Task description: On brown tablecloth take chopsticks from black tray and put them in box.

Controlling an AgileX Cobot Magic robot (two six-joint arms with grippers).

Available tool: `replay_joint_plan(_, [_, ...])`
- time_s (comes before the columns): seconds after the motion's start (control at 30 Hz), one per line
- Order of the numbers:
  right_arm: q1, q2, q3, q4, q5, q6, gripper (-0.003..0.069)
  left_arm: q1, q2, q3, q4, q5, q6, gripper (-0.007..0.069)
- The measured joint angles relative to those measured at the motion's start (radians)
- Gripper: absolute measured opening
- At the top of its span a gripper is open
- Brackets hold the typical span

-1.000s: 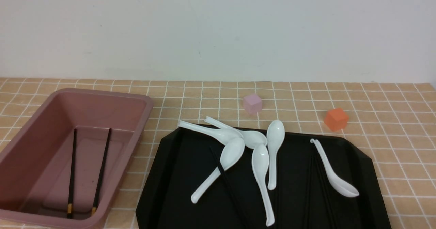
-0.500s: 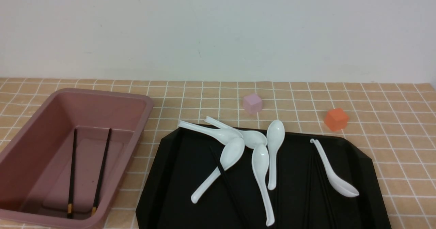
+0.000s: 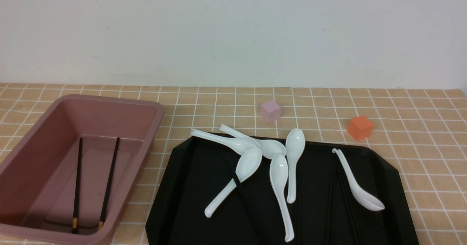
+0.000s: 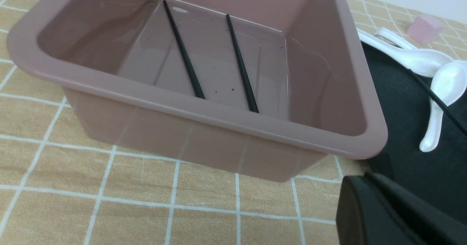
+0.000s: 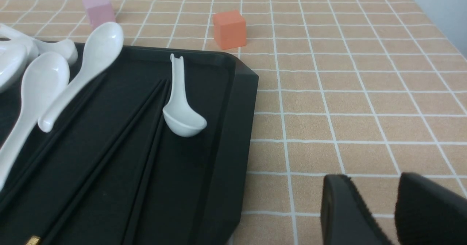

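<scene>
The pink box (image 3: 47, 143) stands at the left on the brown tablecloth (image 3: 430, 164); two black chopsticks (image 3: 77, 179) lie side by side on its floor, gold bands toward me. More chopsticks rest on the black tray (image 3: 189, 186): one (image 3: 242, 194) crosses over a spoon, others (image 5: 120, 143) lie parallel near the tray's right side. My left gripper (image 4: 368, 175) is shut and empty, low beside the near corner of the box (image 4: 204, 113). My right gripper (image 5: 375, 186) is open over bare cloth to the right of the tray (image 5: 226, 128). Neither gripper shows in the front view.
Several white soup spoons (image 3: 279, 172) are heaped at the tray's far middle, two handles sticking out over its rim; one more spoon (image 3: 355, 186) lies at its right. A pink cube (image 3: 270, 110) and an orange cube (image 3: 360, 127) sit behind the tray. A white wall backs the table.
</scene>
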Motion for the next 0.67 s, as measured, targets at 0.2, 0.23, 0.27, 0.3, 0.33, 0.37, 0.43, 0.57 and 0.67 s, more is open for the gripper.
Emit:
replay_joint_plan(0.2, [0.0,0.0,0.0,0.0,0.0,0.0,0.024,0.0,0.0,0.0,0.0,0.0,0.0,0.0004])
replay_joint_plan(0.23, [0.0,0.0,0.0,0.0,0.0,0.0,0.024,0.0,0.0,0.0,0.0,0.0,0.0,0.0004])
replay_joint_plan(0.27, [0.0,0.0,0.0,0.0,0.0,0.0,0.024,0.0,0.0,0.0,0.0,0.0,0.0,0.0005])
replay_joint_plan(0.3, [0.0,0.0,0.0,0.0,0.0,0.0,0.024,0.0,0.0,0.0,0.0,0.0,0.0,0.0005])
replay_joint_plan(0.33, [0.0,0.0,0.0,0.0,0.0,0.0,0.024,0.0,0.0,0.0,0.0,0.0,0.0,0.0005])
replay_joint_plan(0.37, [0.0,0.0,0.0,0.0,0.0,0.0,0.024,0.0,0.0,0.0,0.0,0.0,0.0,0.0006])
replay_joint_plan(0.43, [0.0,0.0,0.0,0.0,0.0,0.0,0.024,0.0,0.0,0.0,0.0,0.0,0.0,0.0008])
replay_joint_plan(0.57, [0.0,0.0,0.0,0.0,0.0,0.0,0.024,0.0,0.0,0.0,0.0,0.0,0.0,0.0013])
replay_joint_plan(0.67, [0.0,0.0,0.0,0.0,0.0,0.0,0.024,0.0,0.0,0.0,0.0,0.0,0.0,0.0017])
